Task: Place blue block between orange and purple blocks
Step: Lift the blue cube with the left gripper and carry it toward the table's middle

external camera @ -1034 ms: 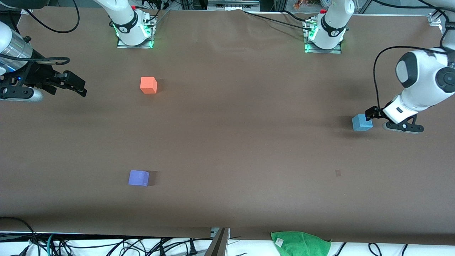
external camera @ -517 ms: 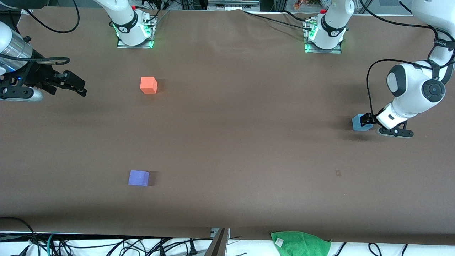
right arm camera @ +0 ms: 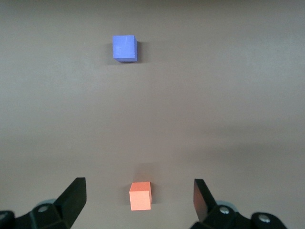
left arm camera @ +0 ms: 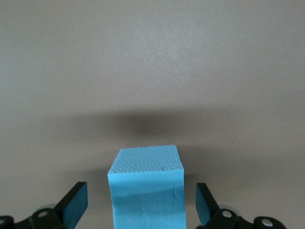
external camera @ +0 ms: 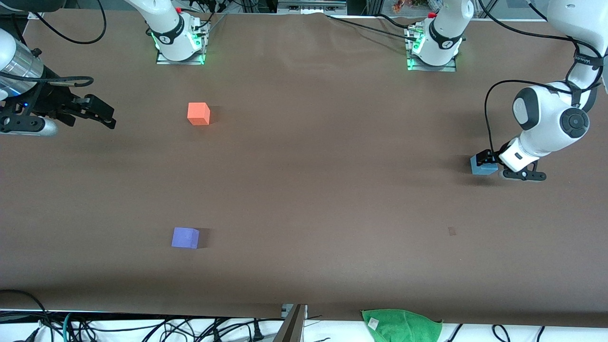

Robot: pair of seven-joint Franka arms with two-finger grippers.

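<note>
Looking across the table in the front view, the blue block (external camera: 483,165) sits on the brown table (external camera: 313,180) toward the left arm's end, well apart from the orange block (external camera: 198,114) and the purple block (external camera: 185,237), which both lie toward the right arm's end, the purple one nearer the camera than the orange. The left gripper (external camera: 490,159) is coming down to the blue block, its dark fingers overlapping the cube's upper edge; the left arm is plainly the nearer one for this pick. The right gripper (external camera: 97,114) waits at the right arm's end of the table, well above the orange block's level, holding nothing. In the left wrist view the blue block (left arm camera: 146,188) stands squarely between the two fingers (left arm camera: 74,202), a clear gap showing on each side, so the jaws are spread and not yet pressing; the cube's faces run parallel to the pads, no long axis to favour. It looks a matte, finely pebbled foam, sky-blue, with a faint crease on the facing side. Judgement: the block is already centred, so the coming move needs only a little more lowering and a squeeze, then a long carry toward the gap between the other two. In the right wrist view the right gripper (right arm camera: 138,202) is spread wide and empty, with the orange block (right arm camera: 140,195) far below it and the purple block (right arm camera: 125,48) farther off.
</note>
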